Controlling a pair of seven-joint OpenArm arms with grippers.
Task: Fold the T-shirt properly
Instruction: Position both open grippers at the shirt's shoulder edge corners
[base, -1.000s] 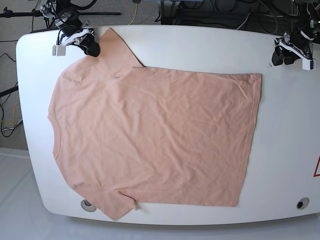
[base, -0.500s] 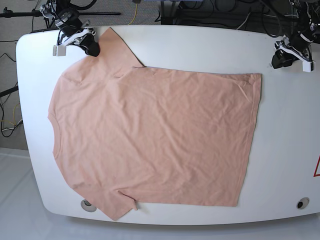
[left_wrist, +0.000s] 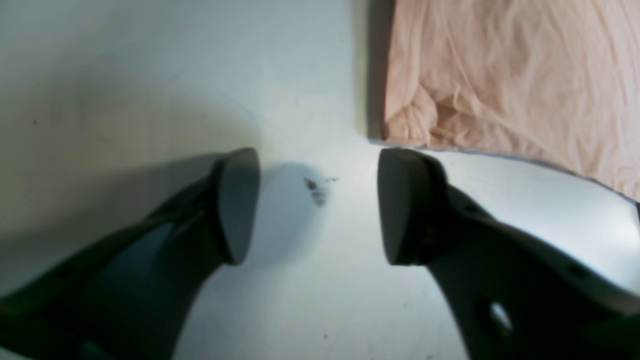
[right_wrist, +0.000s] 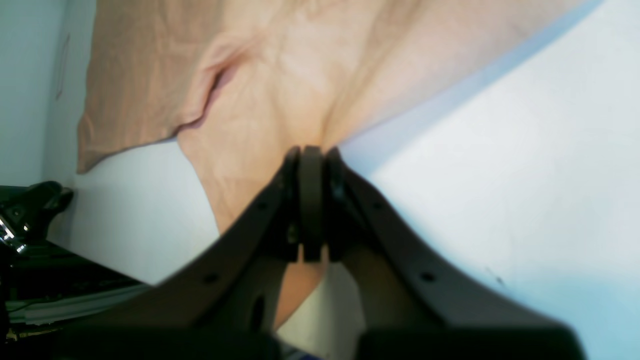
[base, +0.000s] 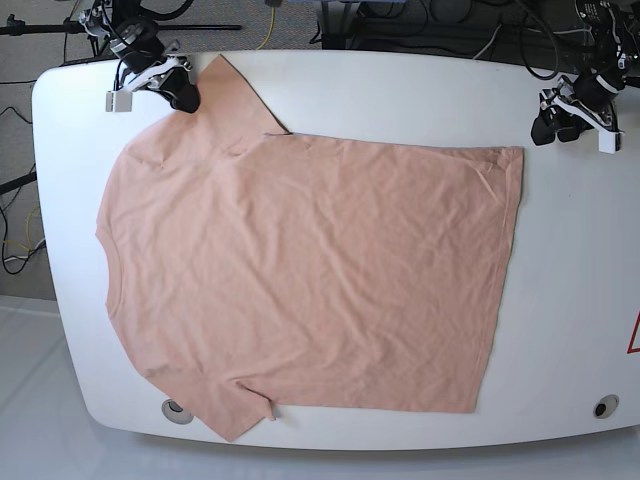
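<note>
- The right hand (right_wrist: 311, 200) has its fingers pressed together on the edge of one sleeve of the T-shirt (base: 300, 270); whether cloth is truly caught between the pads cannot be told, since the pads meet just at the fabric's border.
- The left hand (left_wrist: 317, 205) is spread wide over bare bench (base: 400, 90), holding nothing, with the shirt's nearest hem corner just beyond one fingertip (left_wrist: 400, 200).
- From the right hand the T-shirt runs out flat across the bench toward the left hand, back side up, both sleeves out, hem on the left hand's side.
- It looks like light, limp cotton: it should drape and wrinkle, slide easily on the smooth bench, and give no stiffness to push against.
- Best holds are probably the doubled edges: sleeve cuff, shoulder seam, hem corners. Lifting at mid-panel would likely bunch it.
- The puckered hem corner beside the left hand looks the easiest place to pinch.
</note>
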